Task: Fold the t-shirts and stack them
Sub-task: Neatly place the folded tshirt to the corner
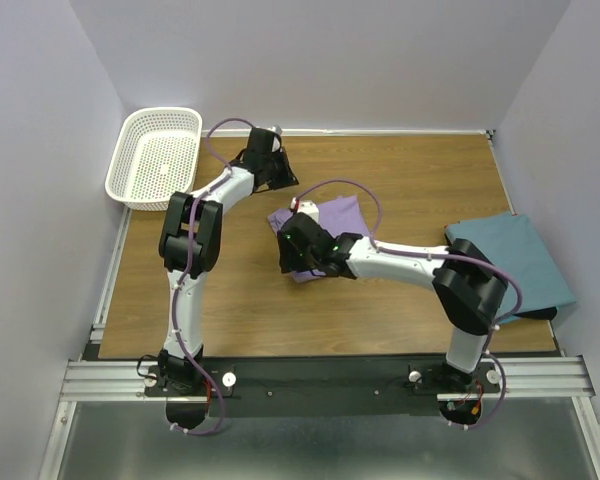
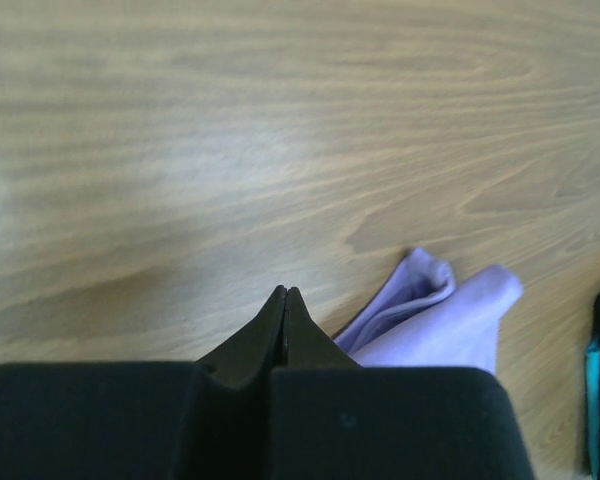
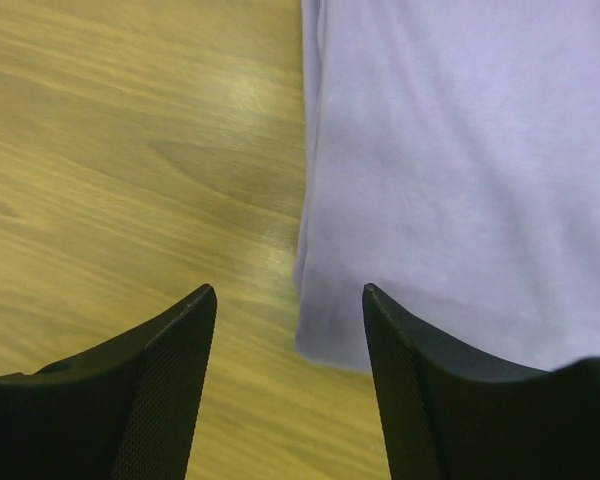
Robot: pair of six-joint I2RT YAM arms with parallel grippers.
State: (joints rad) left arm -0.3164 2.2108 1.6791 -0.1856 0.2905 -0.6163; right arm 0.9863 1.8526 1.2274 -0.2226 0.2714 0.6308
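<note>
The lavender t-shirt (image 1: 335, 217) lies folded in the middle of the table. My right gripper (image 1: 294, 250) hovers low over its near left part, open and empty. In the right wrist view the shirt (image 3: 460, 170) fills the upper right, and its corner lies between the spread fingers of the right gripper (image 3: 286, 292). My left gripper (image 1: 288, 180) is shut and empty, just behind and left of the shirt. In the left wrist view its tips (image 2: 285, 293) meet over bare wood, with the shirt's edge (image 2: 450, 320) to the right. The teal t-shirt (image 1: 515, 262) lies folded at the table's right edge.
A white mesh basket (image 1: 132, 178) stands at the back left corner. Purple walls close in the table on the left, back and right. A metal rail (image 1: 320, 378) carrying the arm bases runs along the near edge.
</note>
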